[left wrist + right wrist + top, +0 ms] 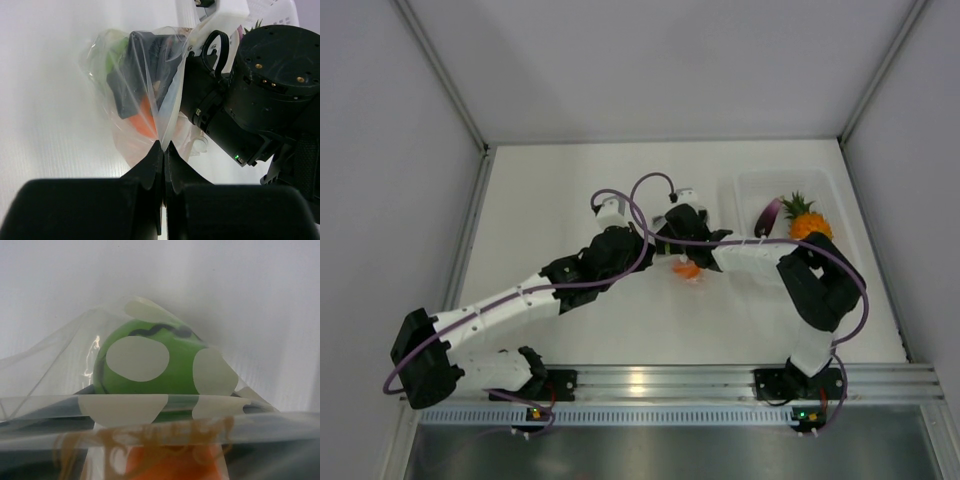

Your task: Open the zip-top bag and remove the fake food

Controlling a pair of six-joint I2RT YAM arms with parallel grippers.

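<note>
Overhead: left arm (510, 300) and right arm (815, 290) meet mid-table. The zip-top bag (696, 276) is mostly hidden under the wrists, with only the small orange (686, 267) peeking out. Eggplant (769, 215) and pineapple (805, 218) already lie in the clear tray (750, 185) at the far right, so I'd judge two toys are out and two are left.

Left wrist: left gripper (163, 150) is clamped tight on one edge of the bag, film pulled taut. Right gripper (142, 70) reaches in through the mouth. Green ball (116, 52) and the orange sit inside beside it.

Right wrist: the ball fills the view behind dotted film, orange blur below it. Jaws are spread wide, dark fingers barely showing through the plastic. Can't tell if they touch the ball.

Risks, my read:
- Film looks to be between camera and ball. Closing on plastic too would drag the whole bag.
- A pull could strip the thin edge out of the left pinch.
- An off-centre squeeze on the round ball could make it pop deeper.
- The orange could roll out uncontrolled.
</note>
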